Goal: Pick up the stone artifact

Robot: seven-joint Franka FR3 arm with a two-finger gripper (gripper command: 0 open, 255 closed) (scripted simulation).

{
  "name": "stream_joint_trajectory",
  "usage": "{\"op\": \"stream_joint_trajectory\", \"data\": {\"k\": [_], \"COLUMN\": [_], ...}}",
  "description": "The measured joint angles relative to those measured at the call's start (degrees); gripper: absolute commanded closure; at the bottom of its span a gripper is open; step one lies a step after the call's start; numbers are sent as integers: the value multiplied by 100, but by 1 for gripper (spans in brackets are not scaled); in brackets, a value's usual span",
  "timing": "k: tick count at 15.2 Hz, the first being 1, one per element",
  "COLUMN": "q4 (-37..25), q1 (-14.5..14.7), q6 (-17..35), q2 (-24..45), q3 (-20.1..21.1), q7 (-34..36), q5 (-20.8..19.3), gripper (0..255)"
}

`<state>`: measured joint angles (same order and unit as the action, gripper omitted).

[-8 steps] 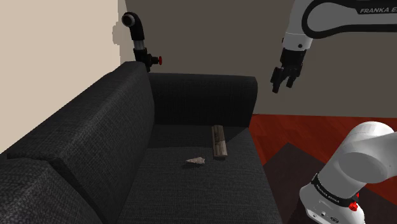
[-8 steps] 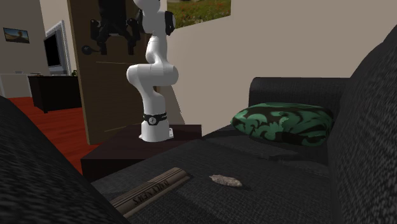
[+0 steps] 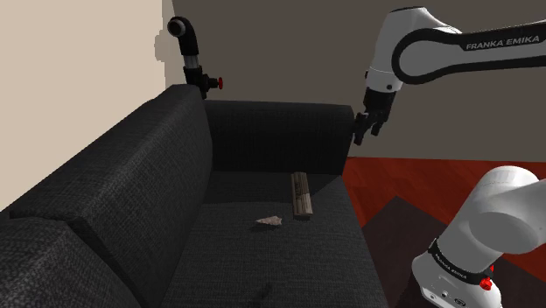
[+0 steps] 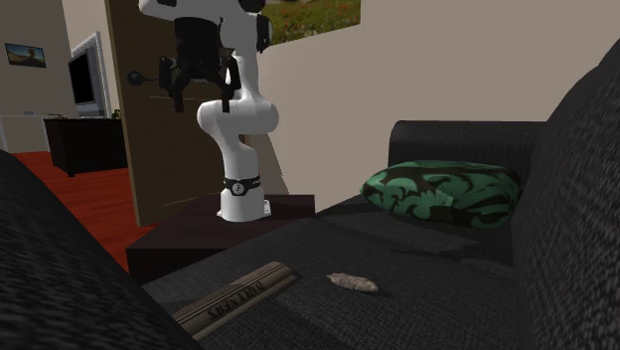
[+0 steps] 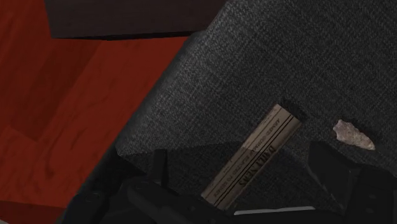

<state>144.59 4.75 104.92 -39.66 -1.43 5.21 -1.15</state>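
**Sizing up a small flaked stone on a soft sofa seat**

The stone artifact (image 3: 269,222) lay flat on the dark fabric seat of the sofa (image 3: 262,271), about midway across the cushion and just beside a rolled-up newspaper, apart from it. Seen from the second exterior view, the stone artifact (image 4: 354,282) was pale, low and leaf-shaped, tapering to a point at one end, with a green patterned cushion (image 4: 442,194) well behind it.

The gripper (image 3: 363,131) hung high above the sofa's front edge, well clear of the seat. Its fingers (image 5: 326,167) stood apart with nothing between them, as the wrist view and the second exterior view both showed.

Judged by its look, the piece would be rigid and light for its size, with rough, uneven faces that should give the pads some bite. Its thin edges and tip looked like the parts most likely to chip or slip out. The broad middle seemed the best place to take hold, pinched across the narrow width. Because it sat so low, the fingers would probably have to press slightly into the yielding upholstery, which might tilt the stone.
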Motion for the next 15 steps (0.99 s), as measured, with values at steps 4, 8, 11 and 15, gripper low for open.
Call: {"op": "stream_joint_trajectory", "data": {"k": [4,8,11,15], "q4": [244,570,577,553], "q1": [238,512,699,910], "q6": [859,1831,2445,3341], "q2": [458,937,1418,2171], "q3": [144,358,517,724], "q7": [-95,-115,-140,-179], "q5": [115,251,322,360], "gripper": [0,0,0,0]}}
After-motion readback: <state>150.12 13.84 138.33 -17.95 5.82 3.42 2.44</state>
